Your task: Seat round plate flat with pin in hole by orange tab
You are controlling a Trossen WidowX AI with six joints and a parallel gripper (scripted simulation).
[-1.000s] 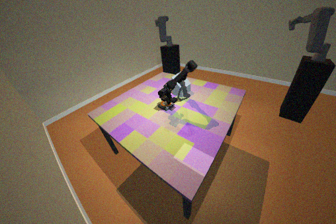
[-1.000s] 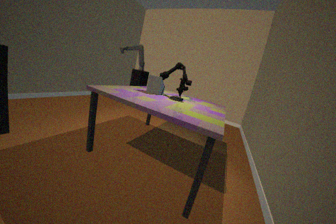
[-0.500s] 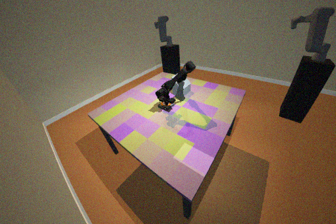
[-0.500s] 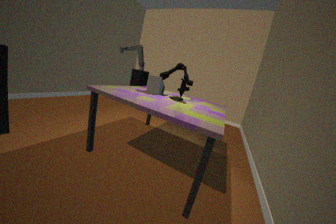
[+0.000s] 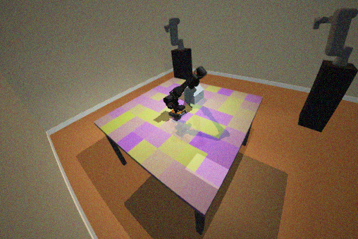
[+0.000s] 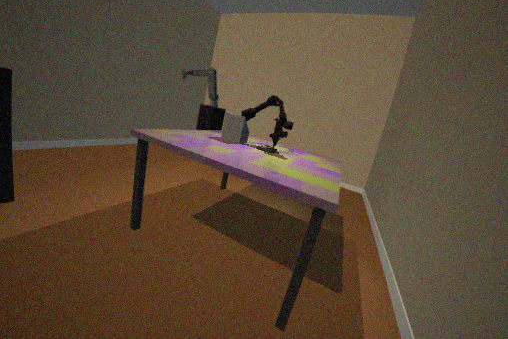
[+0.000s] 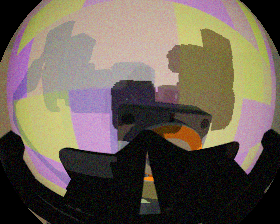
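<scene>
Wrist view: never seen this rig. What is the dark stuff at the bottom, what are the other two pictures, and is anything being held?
The machine is one small black arm mounted on a checkered table. One picture looks down from high up, one looks from the side from just above table height, and one comes from a camera on the arm's wrist, pointing down. The dark shapes at the bottom of that view are the gripper, its two fingers shut together and holding nothing. Just beyond the tips lies the dark base with the orange plate on it, mostly hidden behind the fingers. Whether the tips touch the plate cannot be told. A grey box stands by the arm's foot.
</scene>
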